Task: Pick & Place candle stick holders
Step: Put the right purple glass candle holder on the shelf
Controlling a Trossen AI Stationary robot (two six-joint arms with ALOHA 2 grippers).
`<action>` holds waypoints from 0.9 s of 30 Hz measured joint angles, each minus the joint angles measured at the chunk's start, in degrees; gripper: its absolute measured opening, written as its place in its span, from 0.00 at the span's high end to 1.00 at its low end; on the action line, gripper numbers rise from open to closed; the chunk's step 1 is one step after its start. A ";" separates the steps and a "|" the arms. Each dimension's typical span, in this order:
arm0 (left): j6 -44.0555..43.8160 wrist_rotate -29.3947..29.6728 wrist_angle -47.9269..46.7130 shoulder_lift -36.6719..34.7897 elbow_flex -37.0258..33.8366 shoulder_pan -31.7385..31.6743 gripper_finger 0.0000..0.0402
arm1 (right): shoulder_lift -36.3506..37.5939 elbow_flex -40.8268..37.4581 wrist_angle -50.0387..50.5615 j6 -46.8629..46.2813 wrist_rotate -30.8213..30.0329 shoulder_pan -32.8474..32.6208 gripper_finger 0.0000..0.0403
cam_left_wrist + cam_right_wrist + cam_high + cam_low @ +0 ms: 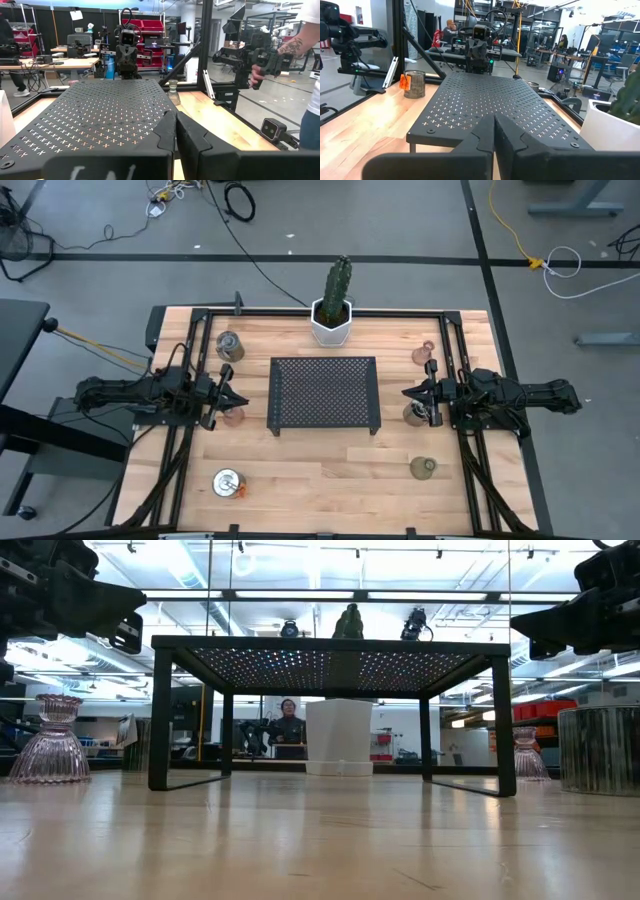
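Facing each other across the desk [330, 470], both arms hang level at mid-height — the left gripper [237, 398] off the left side of the black mesh tray [324, 393], the right gripper [412, 394] off its right side. Each has its fingers pressed together with nothing between them; the wrist views show the dark fingertips meeting in front of the tray top.

The tray stands on four legs at the desk's middle. Behind it, at the far edge, sits a white pot [331, 323] with a cactus [338, 282].

Six holders lie around the tray, none on it:
- a silver holder [229, 345] near the far left corner, beside the left rail;
- a pinkish glass cup [233, 416] just under the left gripper's tip, close to the tray's left side;
- a second silver holder [228, 481] near the front left corner, with a small orange tag beside it;
- a pinkish-brown cup [424, 353] toward the far right corner;
- a third silver holder [415, 414] just below the right gripper, partly hidden by the arm;
- a greenish cup [423, 468] toward the front right corner.

From table height, a ribbed pink cup [51, 740] stands left of the tray legs, and another glass one [528, 753] right of them, next to a ribbed silver holder [598, 750].

A person's hand [260, 75] grips equipment beyond the table — seen from the left wrist.
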State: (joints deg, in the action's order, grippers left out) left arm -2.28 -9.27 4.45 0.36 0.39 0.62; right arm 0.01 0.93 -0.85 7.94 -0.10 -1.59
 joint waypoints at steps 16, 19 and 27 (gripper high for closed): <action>0.00 -0.01 0.00 0.00 -0.01 0.00 0.95 | 0.00 0.00 0.01 -8.99 -0.05 0.01 0.98; 0.00 -0.01 0.02 0.00 0.00 -0.01 0.95 | 0.00 0.01 0.01 -9.18 -0.07 0.01 0.98; 0.00 -0.01 0.00 -0.01 0.00 -0.01 0.95 | 0.00 0.00 -1.04 -8.98 -3.87 0.00 0.98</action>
State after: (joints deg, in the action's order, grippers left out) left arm -2.28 -9.28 4.45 0.35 0.39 0.62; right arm 0.01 0.93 -1.89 -1.04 -3.96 -1.59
